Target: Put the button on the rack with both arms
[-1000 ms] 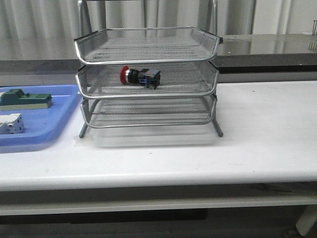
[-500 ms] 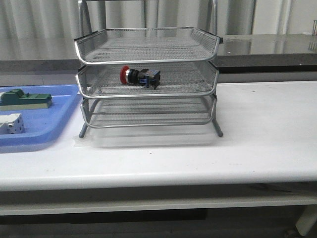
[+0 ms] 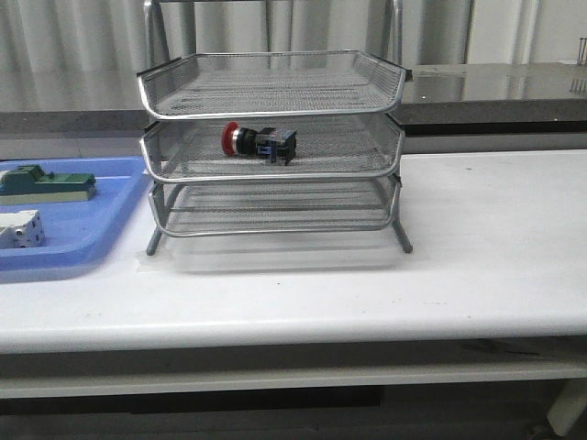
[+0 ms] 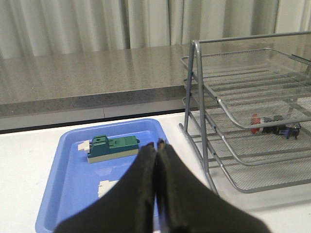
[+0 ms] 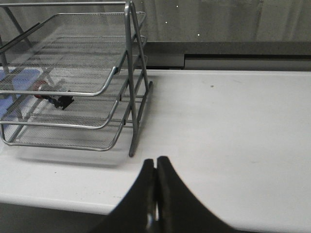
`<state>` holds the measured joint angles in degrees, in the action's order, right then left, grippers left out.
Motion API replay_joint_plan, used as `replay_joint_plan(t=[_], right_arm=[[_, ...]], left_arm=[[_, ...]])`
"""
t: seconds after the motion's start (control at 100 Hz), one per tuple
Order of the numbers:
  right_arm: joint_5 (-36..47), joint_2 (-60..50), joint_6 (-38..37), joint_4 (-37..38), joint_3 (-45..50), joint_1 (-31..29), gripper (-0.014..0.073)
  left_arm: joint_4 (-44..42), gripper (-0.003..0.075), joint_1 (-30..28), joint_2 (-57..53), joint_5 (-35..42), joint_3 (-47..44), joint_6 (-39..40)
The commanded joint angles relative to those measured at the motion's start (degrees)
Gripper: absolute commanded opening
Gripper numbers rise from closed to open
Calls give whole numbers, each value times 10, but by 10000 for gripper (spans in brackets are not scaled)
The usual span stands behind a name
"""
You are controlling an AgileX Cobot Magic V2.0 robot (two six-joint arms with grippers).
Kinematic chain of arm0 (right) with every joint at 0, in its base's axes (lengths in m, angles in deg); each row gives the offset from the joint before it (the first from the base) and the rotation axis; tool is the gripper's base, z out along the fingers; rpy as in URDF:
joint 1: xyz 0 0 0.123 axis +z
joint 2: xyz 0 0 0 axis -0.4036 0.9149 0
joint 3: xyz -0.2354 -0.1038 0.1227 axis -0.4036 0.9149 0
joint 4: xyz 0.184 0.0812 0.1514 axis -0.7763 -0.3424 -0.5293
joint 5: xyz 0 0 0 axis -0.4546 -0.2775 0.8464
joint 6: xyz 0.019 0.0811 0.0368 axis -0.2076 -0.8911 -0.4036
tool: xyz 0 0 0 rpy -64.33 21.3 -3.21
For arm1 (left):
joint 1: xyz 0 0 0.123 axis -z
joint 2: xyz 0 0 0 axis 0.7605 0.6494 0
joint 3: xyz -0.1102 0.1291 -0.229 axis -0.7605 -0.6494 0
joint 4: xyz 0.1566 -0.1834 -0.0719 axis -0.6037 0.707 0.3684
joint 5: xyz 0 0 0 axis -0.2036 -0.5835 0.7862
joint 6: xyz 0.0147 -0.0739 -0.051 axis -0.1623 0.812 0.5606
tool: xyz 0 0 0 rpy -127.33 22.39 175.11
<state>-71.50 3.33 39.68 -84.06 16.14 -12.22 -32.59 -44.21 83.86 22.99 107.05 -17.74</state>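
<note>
A silver wire-mesh rack [image 3: 271, 147] with three stacked trays stands on a white table [image 3: 477, 247], seen from the front. The button [image 3: 260, 141] lies on its side in the middle tray, toward the left half, its red head pointing left and its dark body pointing right. The top and bottom trays hold nothing I can make out.

To the left of the rack, just beside its leg, sits a shallow blue tray [image 3: 101, 229]. In it rest a green part [image 3: 48, 182] toward the back and a white block [image 3: 20, 228] nearer the front, apart from each other.

Neither of my arms shows in the front view. In my left wrist view, my left claw [image 4: 156, 145] is closed, its two black fingers pressed together with nothing between them, held level high up and back from the blue tray, with the green part well beyond the fingertips and to their left. The rack and the button appear off to one side.

In my right wrist view, my right claw [image 5: 156, 161] is also closed and empty, fingers touching, over bare white table, high up and well away from the rack.
</note>
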Motion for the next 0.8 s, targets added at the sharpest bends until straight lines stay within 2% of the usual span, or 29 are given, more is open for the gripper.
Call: replay_joint_plan(t=[0.0, 0.26, 0.57, 0.79], right_arm=[[87, -24, 5, 11, 19, -11, -67], [144, -110, -5, 10, 115, -66, -67], [160, -227, -6, 11, 192, -66, -67], [223, -228, -7, 16, 235, -67, -67]], left_arm=[[6, -21, -2, 2, 40, 15, 5], [6, -21, -2, 2, 40, 15, 5], [6, -21, -2, 2, 40, 15, 5], [6, -21, -2, 2, 40, 15, 5]])
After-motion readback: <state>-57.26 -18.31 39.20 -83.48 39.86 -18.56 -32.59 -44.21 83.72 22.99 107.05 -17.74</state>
